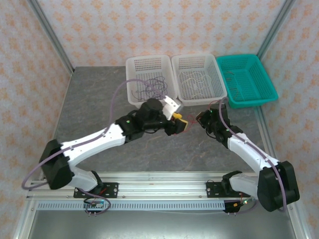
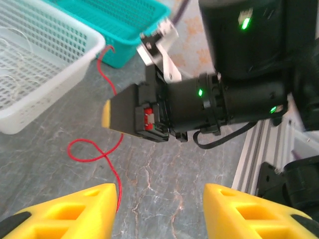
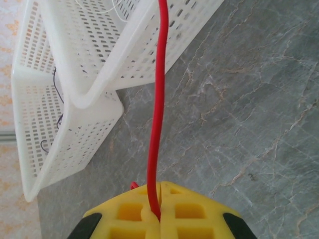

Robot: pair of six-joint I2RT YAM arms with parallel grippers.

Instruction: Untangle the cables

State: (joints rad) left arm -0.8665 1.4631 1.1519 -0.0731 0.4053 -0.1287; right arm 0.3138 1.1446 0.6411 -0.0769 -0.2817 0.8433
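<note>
The red cable [image 3: 158,99] is the one not yet put away. The right claw [image 3: 159,201] has its two yellow fingers pressed together on it, and from there the cable runs in a slack curve past the corner of the middle white basket [image 1: 194,56]. Seen from the left wrist, another part of it lies on the grey surface [image 1: 99,99] in one loose loop, and a further stretch climbs toward the corner of the teal basket [image 1: 251,100]. Whether an end is already inside, I cannot tell. The left claw [image 2: 159,199] hangs well above that loop with its fingers apart and nothing between them.

The dark cable [image 1: 149,87] lies alone in the left white basket [image 1: 147,58], and a thin white cable [image 1: 197,79] lies in the middle one. So, as I judge it, the knot is undone: there are three cables and none crosses another. What remains seems to be only the red one, which must be brought fully off the surface, probably into the teal basket
</note>
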